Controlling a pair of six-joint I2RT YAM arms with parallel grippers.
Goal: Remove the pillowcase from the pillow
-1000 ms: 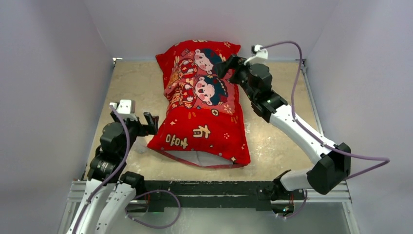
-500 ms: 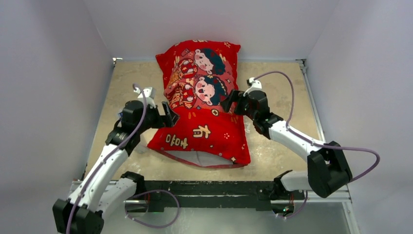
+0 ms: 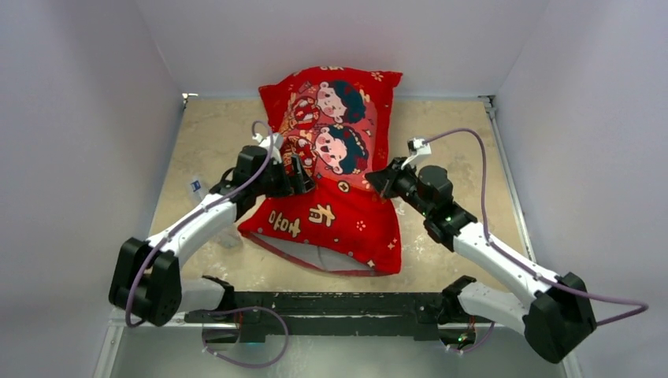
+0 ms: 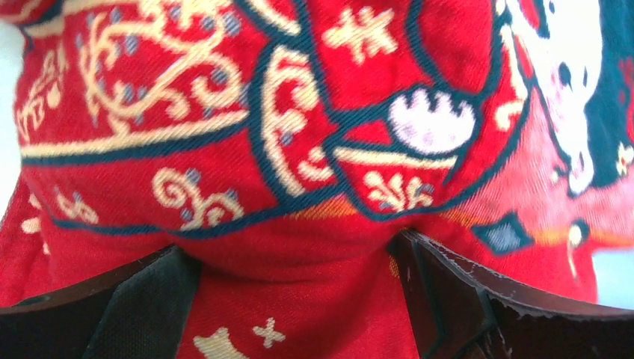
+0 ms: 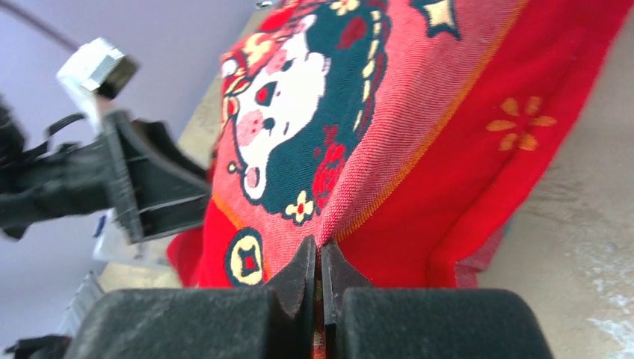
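Operator: While the right gripper [image 3: 384, 179] is clamped on a raised fold of the bright red printed fabric pillowcase [image 3: 335, 181], what should the left gripper [image 3: 303, 177] do?

Technician: Its jaws stand apart, straddling a bulge of the same cover. Close them on fabric only, not on the plump white pillow [image 3: 319, 256] beneath.

Operator: Where is the pillow?

Technician: Inside the cover, on the tan stone-patterned table [image 3: 449, 228]. White shows at the near open end. Recommended: lift both pinches evenly, so the filling can slide out of that opening.
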